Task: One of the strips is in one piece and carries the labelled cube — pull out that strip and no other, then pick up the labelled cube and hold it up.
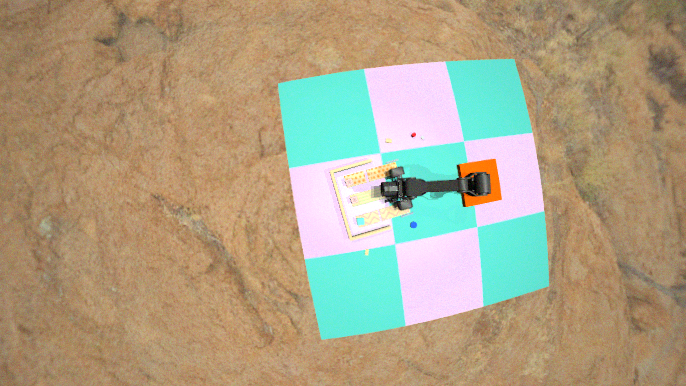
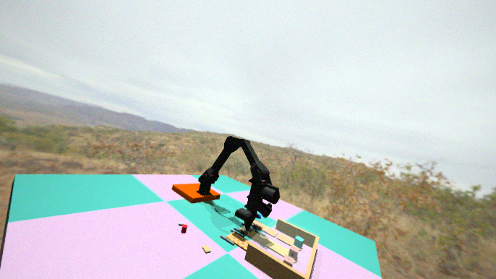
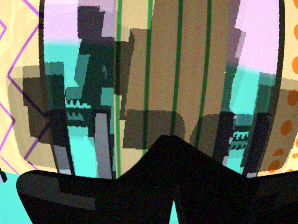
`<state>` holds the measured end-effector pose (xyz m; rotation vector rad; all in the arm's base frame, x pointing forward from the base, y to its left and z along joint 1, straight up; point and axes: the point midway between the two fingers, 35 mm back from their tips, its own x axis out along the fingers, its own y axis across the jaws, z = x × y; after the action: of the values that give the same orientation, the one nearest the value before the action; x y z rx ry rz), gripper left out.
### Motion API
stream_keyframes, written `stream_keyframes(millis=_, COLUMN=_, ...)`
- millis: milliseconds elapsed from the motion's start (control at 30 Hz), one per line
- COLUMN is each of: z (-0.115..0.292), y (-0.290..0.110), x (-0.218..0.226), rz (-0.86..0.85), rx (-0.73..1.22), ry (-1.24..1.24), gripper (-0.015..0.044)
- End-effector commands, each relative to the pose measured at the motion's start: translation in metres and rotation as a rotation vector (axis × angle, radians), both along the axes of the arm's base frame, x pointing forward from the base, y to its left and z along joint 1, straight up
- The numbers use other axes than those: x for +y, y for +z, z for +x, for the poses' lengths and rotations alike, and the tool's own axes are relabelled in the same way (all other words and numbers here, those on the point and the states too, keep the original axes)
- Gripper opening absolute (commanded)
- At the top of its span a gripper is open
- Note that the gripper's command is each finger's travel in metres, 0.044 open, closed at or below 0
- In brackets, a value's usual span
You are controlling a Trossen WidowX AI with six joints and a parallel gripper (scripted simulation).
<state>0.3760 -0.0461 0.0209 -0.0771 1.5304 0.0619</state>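
Note:
My gripper (image 2: 248, 228) (image 3: 167, 143) is open and empty, pointing down low over the near part of the green-striped middle strip (image 1: 369, 196) (image 2: 276, 248) (image 3: 165, 75). That strip shows no gap where visible; my gripper hides its near end in the top view. A pink cube (image 1: 353, 199) (image 2: 294, 249) sits at its far end. The orange-dotted strip (image 1: 379, 173) (image 2: 239, 241) (image 3: 292, 50) has a gap and another pink cube (image 1: 348, 183) (image 2: 288, 260). The zigzag strip (image 1: 371, 218) (image 2: 265, 229) (image 3: 16, 91) has a gap and a teal cube (image 1: 360, 221) (image 2: 298, 241). Labels are too small to read.
A three-sided wooden wall (image 1: 343, 207) (image 2: 271, 264) surrounds the strips' far parts. A red cylinder (image 1: 413, 134) (image 2: 184, 228) and a small tan block (image 1: 388, 140) (image 2: 206, 249) lie outside. A blue object (image 1: 413, 225) is beside the zigzag strip's near end. Another tan block (image 1: 366, 252) lies outside the wall.

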Motion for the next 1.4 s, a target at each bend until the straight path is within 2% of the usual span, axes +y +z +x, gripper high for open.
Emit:
stream_keyframes(millis=0, z=-0.006, y=-0.003, x=0.000, rz=0.004, rx=0.004, ry=0.000, gripper=0.0000)
stream_keyframes(millis=1367, z=-0.068, y=-0.008, x=-0.008, rz=0.003, rx=0.010, ry=0.000, gripper=0.0000)
